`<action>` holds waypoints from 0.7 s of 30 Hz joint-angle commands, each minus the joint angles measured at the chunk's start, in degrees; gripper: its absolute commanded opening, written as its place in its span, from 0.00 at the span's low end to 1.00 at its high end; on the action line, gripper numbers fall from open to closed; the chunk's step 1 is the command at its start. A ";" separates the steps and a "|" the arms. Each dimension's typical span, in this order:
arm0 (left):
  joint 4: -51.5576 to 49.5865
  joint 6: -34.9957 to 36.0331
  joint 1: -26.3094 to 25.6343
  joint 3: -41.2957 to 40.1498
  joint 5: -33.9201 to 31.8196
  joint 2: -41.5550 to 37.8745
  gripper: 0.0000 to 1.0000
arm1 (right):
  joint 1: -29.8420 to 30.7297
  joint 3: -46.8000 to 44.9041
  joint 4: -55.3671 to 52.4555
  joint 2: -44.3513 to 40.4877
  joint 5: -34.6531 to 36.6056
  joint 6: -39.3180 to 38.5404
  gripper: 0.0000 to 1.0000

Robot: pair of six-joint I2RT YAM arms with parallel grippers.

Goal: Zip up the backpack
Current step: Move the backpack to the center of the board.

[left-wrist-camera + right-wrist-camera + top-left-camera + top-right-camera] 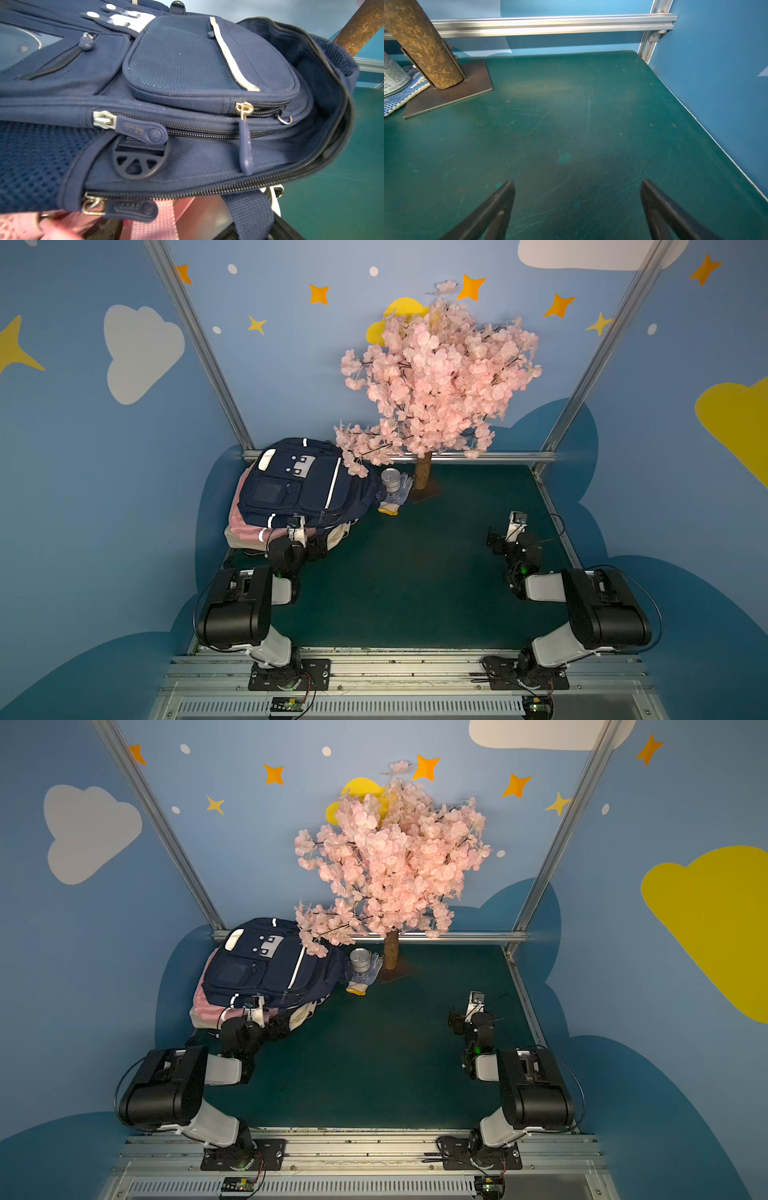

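Left gripper sat at the near edge of the backpack, jaws spread as wide as they go and gripping nothing that showed; whether it touched the fabric could not be told. Right gripper hung low over the bare green table, well apart from the bag, its two dark fingers splayed with nothing between them.

The backpack lay flat in the far left corner of the table, front face up, on top of a pink bag. It was navy, with a white stripe down one front pocket and pale patches near its top. In the left wrist view its main compartment gaped at the far end, dark lining showing, and the long row of zipper teeth ran back to a metal slider carrying a navy rubber pull. A second slider sat higher on the side, just above a black plastic buckle.

The left gripper's tips were hard to make out in that view: only dark shapes at the frame's edge, behind a pink strap and a navy strap. One side of the bag was cut off there. In both top views the left arm covered part of the bag's near edge, and pink blossoms overhung its far right corner. A tin can stood on a glove just beside the backpack.
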 commanded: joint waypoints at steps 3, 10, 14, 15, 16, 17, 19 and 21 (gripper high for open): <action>-0.82 -0.36 0.53 1.69 0.07 0.11 1.00 | -0.18 0.30 0.15 0.43 -0.80 -0.73 0.96; -0.85 -0.44 0.48 1.71 0.07 0.11 1.00 | -0.14 0.34 0.23 0.45 -0.80 -0.71 0.96; -0.80 -0.42 0.51 1.69 0.11 0.14 1.00 | -0.16 0.30 0.31 0.38 -0.80 -0.71 0.96; -0.84 -0.44 0.51 1.58 0.15 0.11 1.00 | -0.19 0.30 0.23 0.37 -0.81 -0.71 0.96; -0.81 -0.44 0.46 1.56 0.15 0.12 1.00 | -0.20 0.34 0.25 0.37 -0.85 -0.77 0.96; -0.81 -0.43 0.49 1.62 0.15 0.11 1.00 | -0.19 0.30 0.25 0.43 -0.80 -0.70 0.96; -0.75 -0.43 0.51 1.57 0.24 0.11 1.00 | -0.18 0.30 0.29 0.37 -0.80 -0.69 0.96; -0.59 -0.53 0.66 1.48 0.56 0.16 1.00 | -0.19 0.32 0.23 0.42 -0.81 -0.71 0.96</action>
